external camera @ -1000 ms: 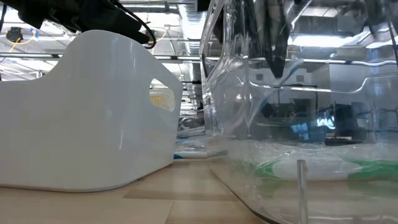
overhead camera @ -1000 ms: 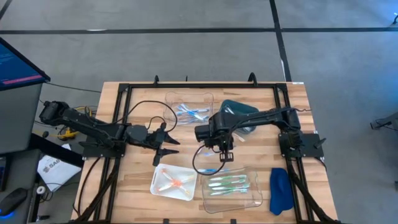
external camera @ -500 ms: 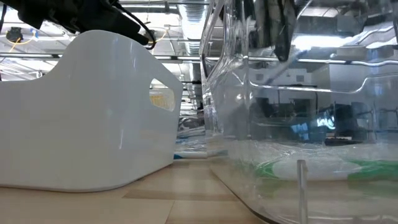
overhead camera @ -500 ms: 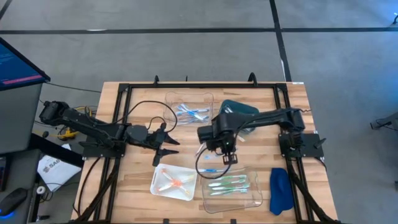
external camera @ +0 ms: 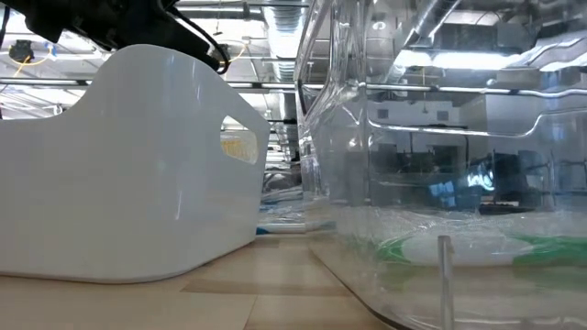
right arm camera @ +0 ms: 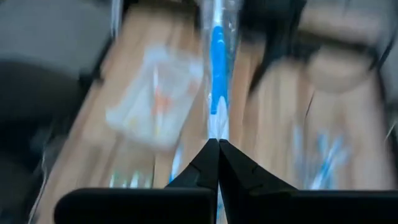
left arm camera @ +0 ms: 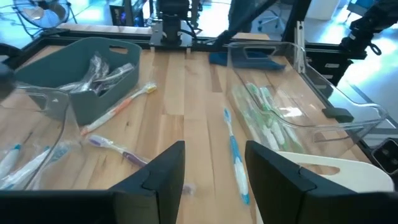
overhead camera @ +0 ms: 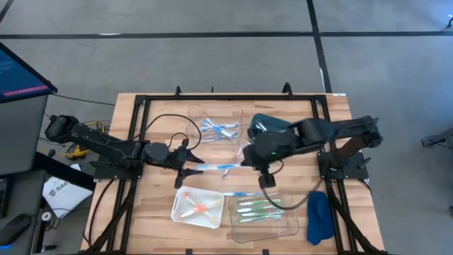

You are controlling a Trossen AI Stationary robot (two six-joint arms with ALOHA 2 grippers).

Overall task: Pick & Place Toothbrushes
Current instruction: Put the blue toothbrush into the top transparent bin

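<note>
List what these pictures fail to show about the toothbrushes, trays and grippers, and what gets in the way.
- Right wrist view: motion blur smears everything; the right gripper pinches a blue toothbrush in a clear wrapper, its length unclear.
- Low view: the white tray and clear tray block the table; only the left gripper shows.
- High view: the orange toothbrushes and green toothbrushes are too small to count.
- Left wrist view: the teal bin is partly hidden by a clear tray.

No readable text, labels, numbers (monitor (overhead camera: 21,74) lines illegible).
</note>
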